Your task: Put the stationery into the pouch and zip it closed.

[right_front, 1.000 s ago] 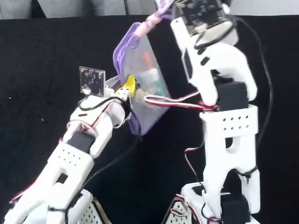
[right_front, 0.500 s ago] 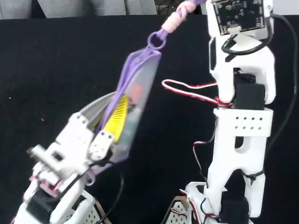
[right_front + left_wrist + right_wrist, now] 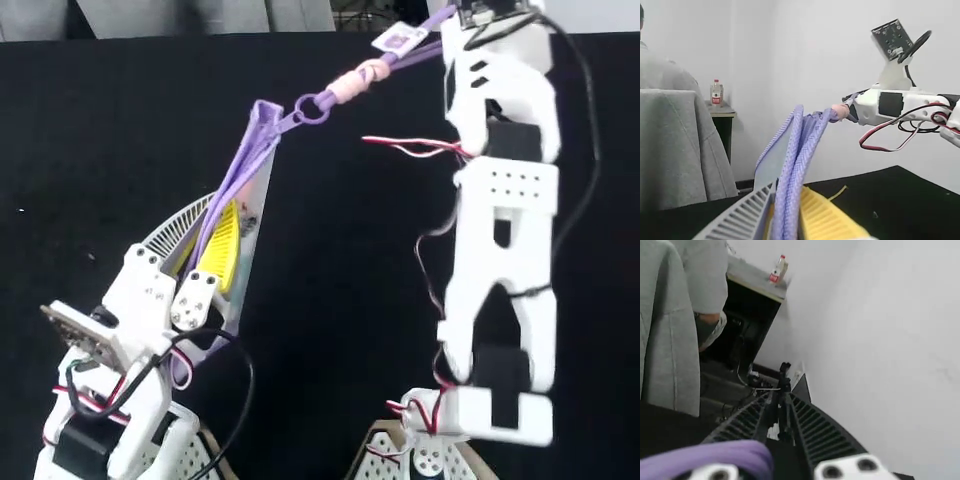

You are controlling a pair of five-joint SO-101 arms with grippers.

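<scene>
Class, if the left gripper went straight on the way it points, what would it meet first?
The left gripper is clamped on the pouch; beyond it, likely the right gripper holding the zip pull, though depth is unclear.

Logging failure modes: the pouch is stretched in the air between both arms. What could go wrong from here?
1. The pull strap is taut between the pouch and the right gripper; more pull might slip it free or overstrain it.
2. The left gripper pinches only the pouch's zip edge in mid-air, so the pouch could slide out and drop.
</scene>
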